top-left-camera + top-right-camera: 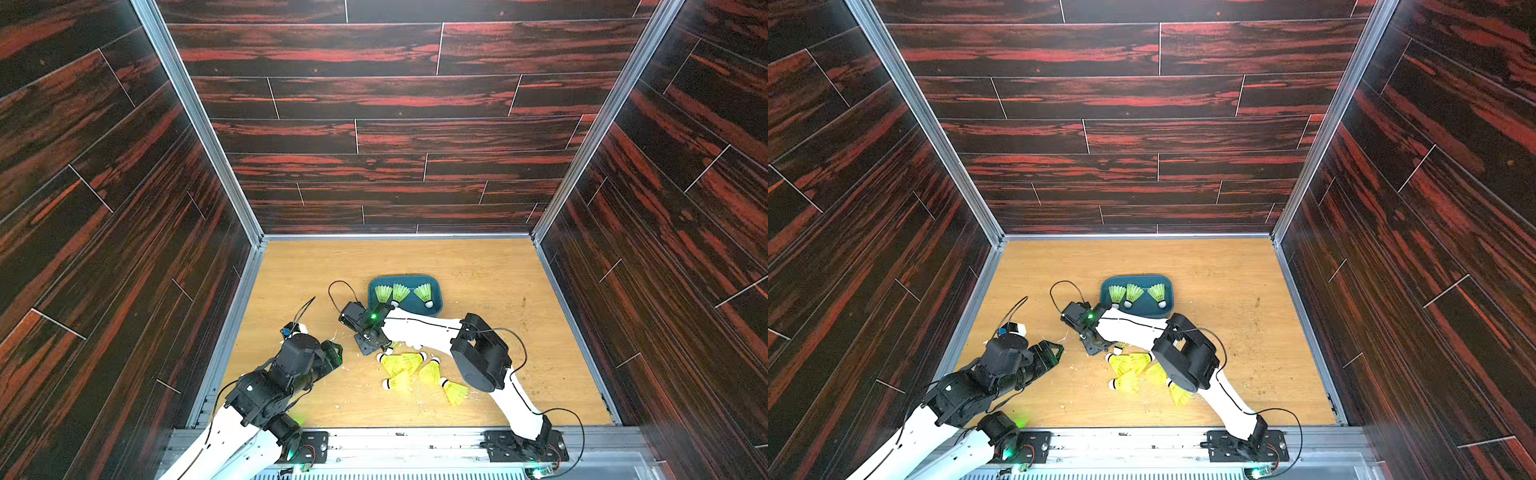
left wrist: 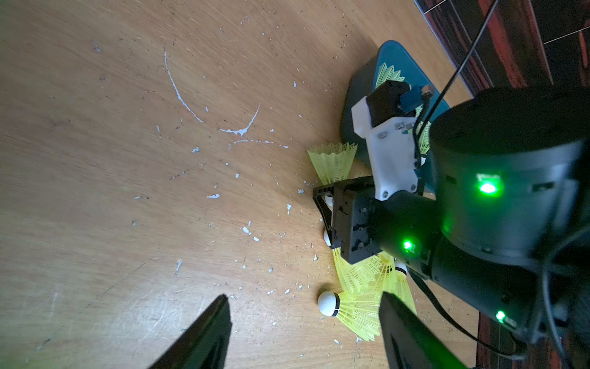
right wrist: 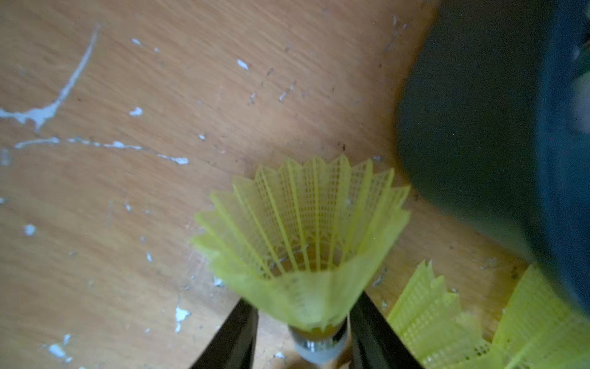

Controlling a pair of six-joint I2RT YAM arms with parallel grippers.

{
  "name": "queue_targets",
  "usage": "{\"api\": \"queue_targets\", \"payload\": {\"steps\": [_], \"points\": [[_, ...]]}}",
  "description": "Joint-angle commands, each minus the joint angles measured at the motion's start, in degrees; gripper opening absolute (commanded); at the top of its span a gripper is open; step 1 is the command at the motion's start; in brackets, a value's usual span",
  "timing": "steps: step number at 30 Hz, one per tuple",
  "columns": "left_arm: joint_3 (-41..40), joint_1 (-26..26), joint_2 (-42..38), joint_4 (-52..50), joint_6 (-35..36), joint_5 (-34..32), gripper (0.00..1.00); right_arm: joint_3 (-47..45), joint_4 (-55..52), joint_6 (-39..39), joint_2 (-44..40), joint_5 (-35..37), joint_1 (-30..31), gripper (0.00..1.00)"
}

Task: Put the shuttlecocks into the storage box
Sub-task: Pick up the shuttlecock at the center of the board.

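Status: pick step in hand, transfer to box pending.

Box (image 1: 409, 279): sits on the worktop (image 1: 490, 274). Three shuttlecocks (image 1: 400, 292) lie inside it, skirts toward its far wall, corks toward its near wall.

Pile (image 1: 409, 369): at least five loose ones on the worktop on the near side of the box, apart from it, overlapping one another.

Right pincer (image 3: 303, 308): low over the worktop just off the near edge of the box, between box and pile. Its jaws sit part open on both sides of one shuttlecock (image 3: 303, 236) at the base of the skirt, just above the cork; judged not yet closed on it. The skirt points out ahead of the jaws, and the box wall stands close beside it. Whether the cork is clear of the worktop cannot be told.

Left pincer (image 2: 305, 295): jaws wide apart, nothing between them. It is farther from the box than the right pincer, facing the pile.

Next move, judged: close the jaws on the shuttlecock, lift it above the box rim, carry it a short way over bare box floor beside the three, then release. The skirt is springy mesh and may catch on the wall if carried low.

Markings: no brand, label or writing can be read. Green lamps show on both arms.
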Motion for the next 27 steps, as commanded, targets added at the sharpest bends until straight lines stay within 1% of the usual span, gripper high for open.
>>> {"api": "queue_targets", "payload": {"steps": [1,3,8,10,13,21,24,27], "points": [[0.38,0.20,0.53,0.15,0.46,-0.47,0.77,-1.13,-0.70,0.39,0.40,-0.22,-0.47,0.48],[0.47,0.21,0.88,0.48,0.60,-0.42,0.77,-0.88,-0.62,0.29,0.52,-0.34,-0.53,0.43],[1.02,0.20,1.82,0.73,1.16,-0.28,0.76,-0.66,-0.93,0.29,0.80,-0.56,-0.58,0.36],[1.20,0.20,2.12,0.82,1.38,-0.27,0.76,-1.24,-0.79,0.46,0.40,-0.70,-0.61,0.31],[1.52,0.20,2.63,0.99,1.71,-0.28,0.75,-2.25,-0.21,0.29,-1.32,-1.11,-0.54,0.25],[4.68,0.20,3.91,0.41,4.09,-1.54,0.74,-4.74,0.20,-0.09,-9.31,-4.04,-0.34,0.22],[6.98,0.20,5.11,0.70,5.17,-1.78,0.74,-3.80,-1.33,0.28,-13.35,-4.76,-0.52,0.22],[10.76,0.25,8.26,1.86,6.97,-1.18,0.74,-1.49,-3.89,0.68,-16.55,-4.63,-1.76,0.22]]}}
